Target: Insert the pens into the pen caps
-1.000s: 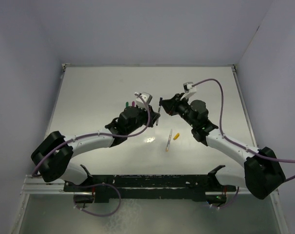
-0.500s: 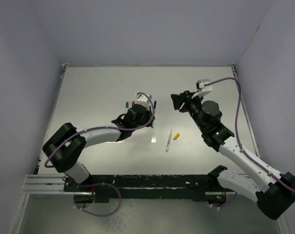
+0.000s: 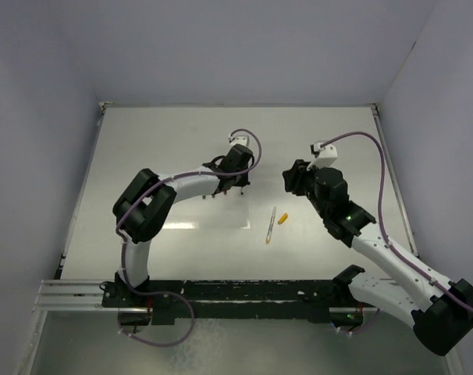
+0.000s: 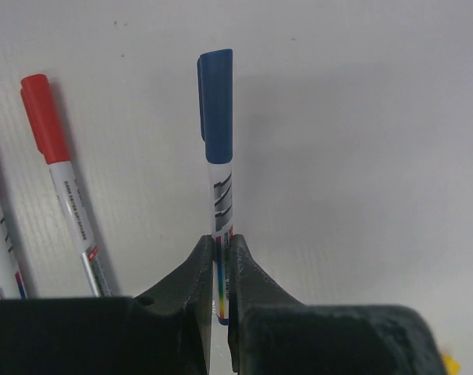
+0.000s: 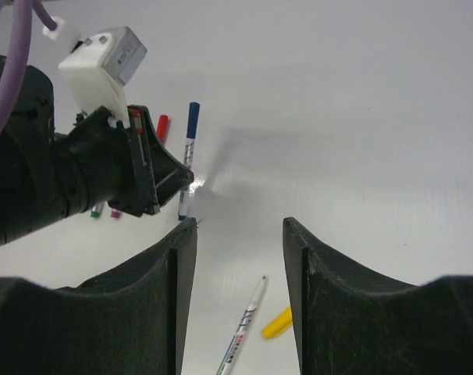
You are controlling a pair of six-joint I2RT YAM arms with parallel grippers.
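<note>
You've got the blue-capped pen [image 4: 220, 195] pinched tight in your left gripper [image 4: 222, 251].
That pen sits at the far middle of the table [image 3: 158, 141], near a red-capped pen [image 4: 63, 183]; further right an uncapped pen [image 3: 271, 225] lies just beside the yellow-orange cap [image 3: 283, 219]; your right gripper [image 5: 239, 226] hangs near them, half open, holding nothing.

A loose cap [image 3: 283, 219] lies just right of the uncapped pen [image 3: 271, 225]; capped pens [image 4: 65, 195], seemingly in a row, farther left.
</note>
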